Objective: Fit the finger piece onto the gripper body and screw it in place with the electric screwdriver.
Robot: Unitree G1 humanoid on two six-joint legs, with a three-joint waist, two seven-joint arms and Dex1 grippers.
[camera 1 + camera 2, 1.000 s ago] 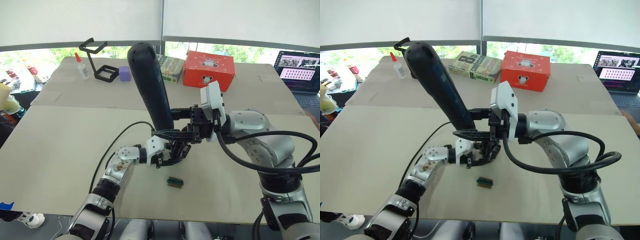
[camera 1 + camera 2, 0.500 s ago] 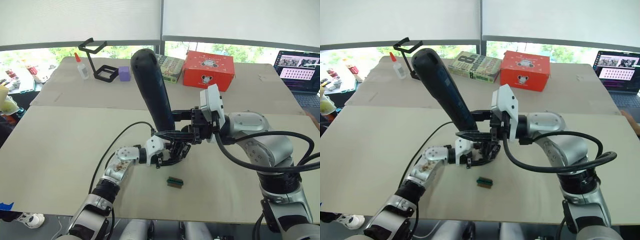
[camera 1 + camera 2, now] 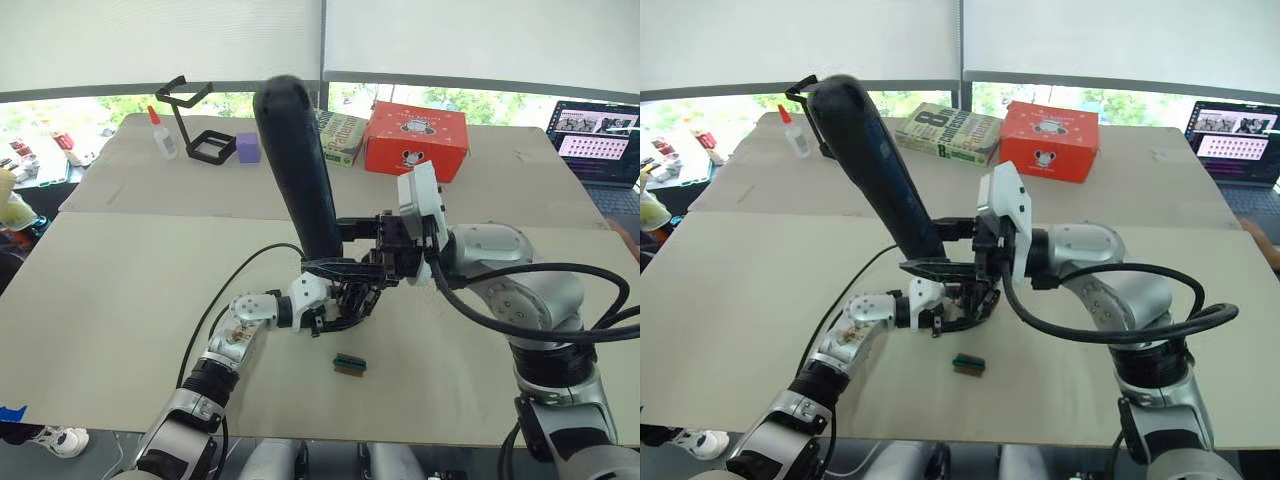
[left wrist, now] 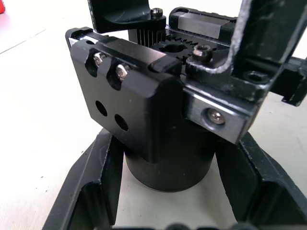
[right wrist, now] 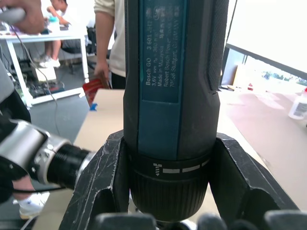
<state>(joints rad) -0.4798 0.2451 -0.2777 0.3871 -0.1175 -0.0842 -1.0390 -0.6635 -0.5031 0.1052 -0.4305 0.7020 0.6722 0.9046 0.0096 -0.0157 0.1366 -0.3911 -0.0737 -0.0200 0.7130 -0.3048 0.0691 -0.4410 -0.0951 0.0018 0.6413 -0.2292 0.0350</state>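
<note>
At table centre, left gripper (image 3: 335, 312) clamped on gripper body (image 4: 144, 110). Right gripper (image 3: 352, 258) clamped on screwdriver (image 3: 297, 165) near bit end, bit over body. Screwdriver long, top-heavy, rigid; grip low at collar. Green-and-black block (image 3: 349, 364) lies nearer.

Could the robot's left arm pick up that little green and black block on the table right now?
Probably not yet. The left gripper is shut on the gripper body, so it has no free fingers, though the block lies just beside it, nothing covering it.
</note>
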